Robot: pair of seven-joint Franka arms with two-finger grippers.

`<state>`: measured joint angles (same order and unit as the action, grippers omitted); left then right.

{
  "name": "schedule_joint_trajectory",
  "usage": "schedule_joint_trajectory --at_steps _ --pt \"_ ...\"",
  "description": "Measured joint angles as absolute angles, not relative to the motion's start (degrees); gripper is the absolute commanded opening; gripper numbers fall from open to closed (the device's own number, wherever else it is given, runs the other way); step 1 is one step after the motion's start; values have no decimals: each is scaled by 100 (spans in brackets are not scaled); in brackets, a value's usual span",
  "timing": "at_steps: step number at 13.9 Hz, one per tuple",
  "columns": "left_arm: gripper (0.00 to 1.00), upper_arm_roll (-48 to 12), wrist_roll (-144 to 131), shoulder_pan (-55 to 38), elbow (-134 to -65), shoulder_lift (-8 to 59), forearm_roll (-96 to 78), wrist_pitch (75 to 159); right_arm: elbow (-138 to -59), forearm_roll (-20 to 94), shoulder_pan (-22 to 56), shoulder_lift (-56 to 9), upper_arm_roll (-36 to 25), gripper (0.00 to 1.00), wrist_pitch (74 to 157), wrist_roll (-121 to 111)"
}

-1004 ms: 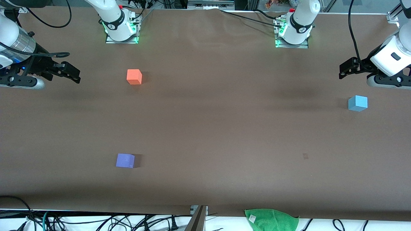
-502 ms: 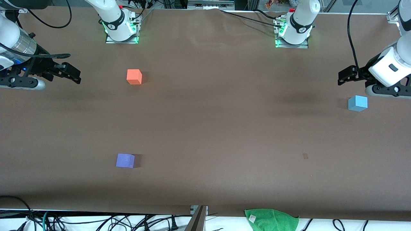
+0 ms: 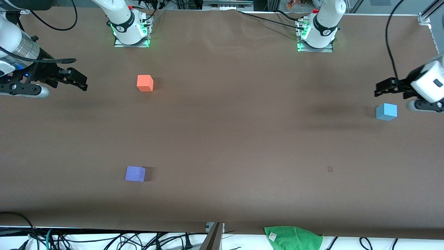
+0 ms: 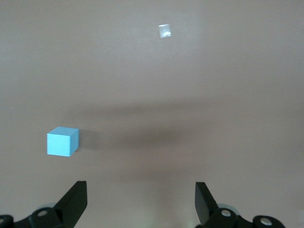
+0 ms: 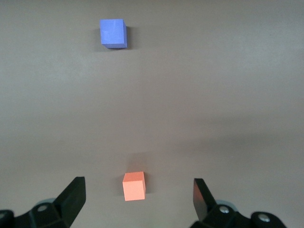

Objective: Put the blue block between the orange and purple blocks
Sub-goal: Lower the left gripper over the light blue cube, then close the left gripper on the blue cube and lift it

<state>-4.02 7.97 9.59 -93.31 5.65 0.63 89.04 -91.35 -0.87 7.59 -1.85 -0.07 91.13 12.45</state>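
The blue block sits on the table at the left arm's end and also shows in the left wrist view. My left gripper hangs open and empty in the air beside it, not touching it; in its own view the jaws stand wide apart. The orange block sits near the right arm's base, and the purple block lies nearer the front camera. Both show in the right wrist view, the orange block and the purple block. My right gripper waits open and empty at the right arm's end.
A green cloth lies off the table's near edge. Cables run along that edge. A small mark is on the brown table cover.
My left gripper has moved toward the left arm's end of the table and a little lower in the front view, closer to the blue block. The right arm and the blocks have not moved.
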Motion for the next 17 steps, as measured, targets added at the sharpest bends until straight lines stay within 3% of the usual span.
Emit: schedule_joint_trajectory --at_steps 5,12,17 --pt "100 -371 1840 1947 -9543 1073 311 9583 -9136 -86 767 -215 9 100 9113 1245" --pt "100 -369 3364 3029 -11625 1385 341 12435 -9132 -82 867 -435 49 100 9393 1248" --pt "100 -378 3724 3166 -11811 2203 341 13201 -8994 -82 960 -437 50 100 9391 1250"
